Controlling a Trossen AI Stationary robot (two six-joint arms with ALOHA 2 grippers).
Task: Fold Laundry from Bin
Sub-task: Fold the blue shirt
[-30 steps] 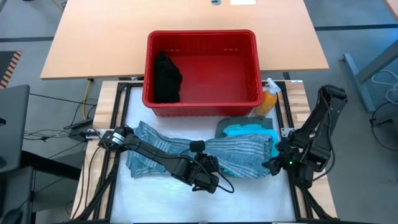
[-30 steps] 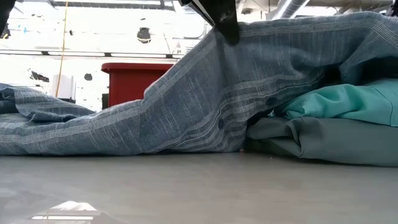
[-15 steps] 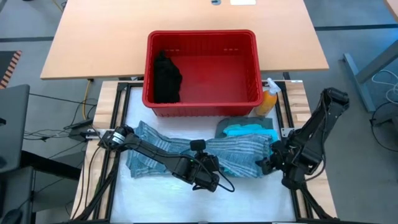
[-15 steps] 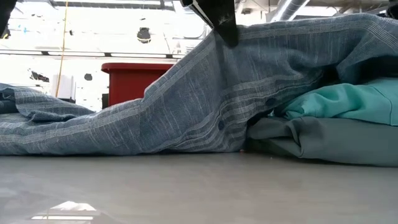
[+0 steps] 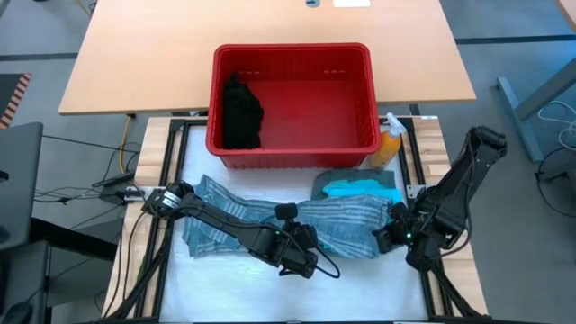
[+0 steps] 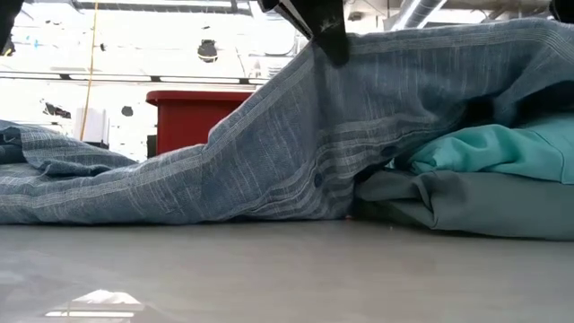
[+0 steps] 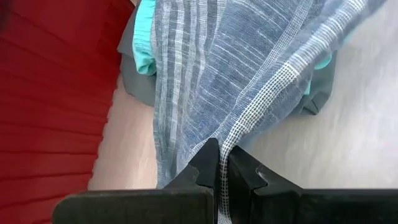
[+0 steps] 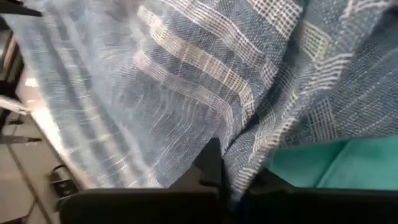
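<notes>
The blue-grey striped cloth [image 5: 355, 216] [image 6: 269, 161] lies across the table in front of the red bin [image 5: 292, 52]. Its right part drapes over a teal garment [image 5: 355, 189] [image 6: 502, 148], which is stacked on a grey-green one [image 6: 475, 202]. My left gripper [image 5: 313, 241] [image 7: 219, 152] is shut on the cloth near its middle, at the near edge. My right gripper [image 5: 380, 238] [image 8: 227, 168] is shut on the cloth's right end. A black garment [image 5: 241, 112] lies in the bin's left part. My left gripper pinches a white-checked edge of the striped cloth [image 7: 235, 138] between its two fingers, slanting down from the table's left. The cloth is raised at the fingers [image 6: 327, 31] and slopes down to the table on its left. My right gripper pinches the striped cloth at its right end [image 8: 239, 152], slanting down from the table's right. Bunched folds hide the fingertips, so I cannot tell one layer from several. The cloth beside the hold rests on the teal garment.
An orange spray bottle [image 5: 389, 144] stands at the bin's right near corner. The bin sits at the far edge of the white work surface [image 5: 225, 279], against a wooden table [image 5: 135, 54]. Bare surface lies along the near edge.
My right gripper has moved a little toward the table's left, onto the right end of the striped cloth. The cloth keeps its place, raised at the left gripper.
</notes>
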